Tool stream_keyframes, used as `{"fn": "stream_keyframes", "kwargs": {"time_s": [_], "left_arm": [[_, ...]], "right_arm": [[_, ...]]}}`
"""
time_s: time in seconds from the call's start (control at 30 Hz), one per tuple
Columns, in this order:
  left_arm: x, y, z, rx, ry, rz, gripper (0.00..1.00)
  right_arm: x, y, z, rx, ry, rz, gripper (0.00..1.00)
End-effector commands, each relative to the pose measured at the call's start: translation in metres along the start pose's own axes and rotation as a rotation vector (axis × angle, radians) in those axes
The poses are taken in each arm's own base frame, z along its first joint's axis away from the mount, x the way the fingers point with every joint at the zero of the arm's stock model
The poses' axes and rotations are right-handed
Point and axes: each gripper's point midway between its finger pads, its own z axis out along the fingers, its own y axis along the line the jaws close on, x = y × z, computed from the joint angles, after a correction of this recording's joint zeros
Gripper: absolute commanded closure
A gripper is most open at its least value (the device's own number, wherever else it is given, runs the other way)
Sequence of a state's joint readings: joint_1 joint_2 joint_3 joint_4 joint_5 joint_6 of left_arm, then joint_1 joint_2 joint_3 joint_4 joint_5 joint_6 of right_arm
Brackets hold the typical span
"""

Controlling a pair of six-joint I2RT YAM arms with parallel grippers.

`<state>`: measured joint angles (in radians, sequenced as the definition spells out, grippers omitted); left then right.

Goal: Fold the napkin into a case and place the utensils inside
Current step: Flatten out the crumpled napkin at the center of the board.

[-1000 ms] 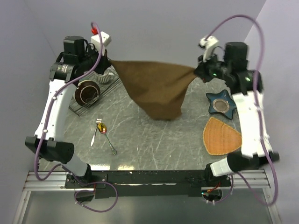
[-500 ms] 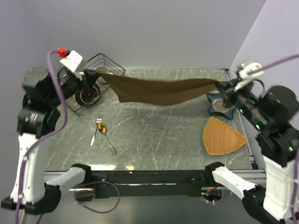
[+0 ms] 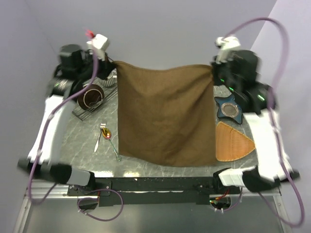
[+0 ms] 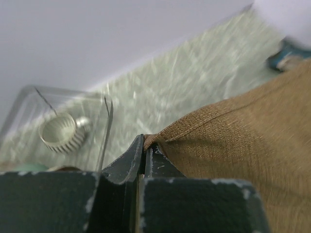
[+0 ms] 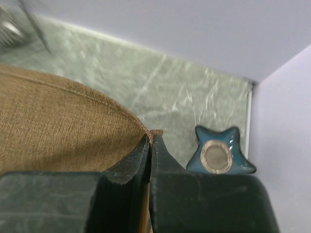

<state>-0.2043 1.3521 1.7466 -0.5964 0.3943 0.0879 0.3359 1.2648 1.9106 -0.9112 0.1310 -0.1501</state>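
Note:
The dark-brown napkin hangs spread out as a flat sheet above the table, held by its two top corners. My left gripper is shut on the top left corner, and in the left wrist view the cloth runs off to the right of the pinched jaws. My right gripper is shut on the top right corner; the cloth stretches left from it. The utensils, a fork and a spoon with a gold-orange bowl, lie on the table left of the napkin's lower edge.
A black wire basket with a dark bowl stands at the back left, under the left arm. A blue star-shaped dish sits at the right, and an orange-tan woven fan-shaped mat lies in front of it, partly behind the napkin.
Both grippers stayed shut on the napkin's corners. The cloth went from a sagging drape to a taut band, and now hangs full and flat, lifted high again.

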Motion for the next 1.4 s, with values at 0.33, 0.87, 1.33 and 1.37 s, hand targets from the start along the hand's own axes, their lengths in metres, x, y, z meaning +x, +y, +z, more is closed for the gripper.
{"fn": "stream_keyframes", "kwargs": {"time_s": [0.33,0.87,1.33,1.37], "left_arm": [[0.142,0.108,0.162,-0.154,0.354,-0.079,0.43],[0.282,-0.021,0.014,0.364,0.679,-0.217,0.35],[0.366,-0.075,-0.004,0.372,0.870,-0.147,0.50],[0.372,-0.073,-0.001,0.363,0.883,-0.153,0.50]], "right_arm": [[0.100,-0.035,0.239,0.124,0.325,0.000,0.01],[0.300,0.052,0.057,-0.528,0.905,-0.004,0.32],[0.409,0.092,0.045,-0.491,1.046,-0.102,0.71],[0.414,0.093,0.044,-0.482,1.057,-0.120,0.71]]}}
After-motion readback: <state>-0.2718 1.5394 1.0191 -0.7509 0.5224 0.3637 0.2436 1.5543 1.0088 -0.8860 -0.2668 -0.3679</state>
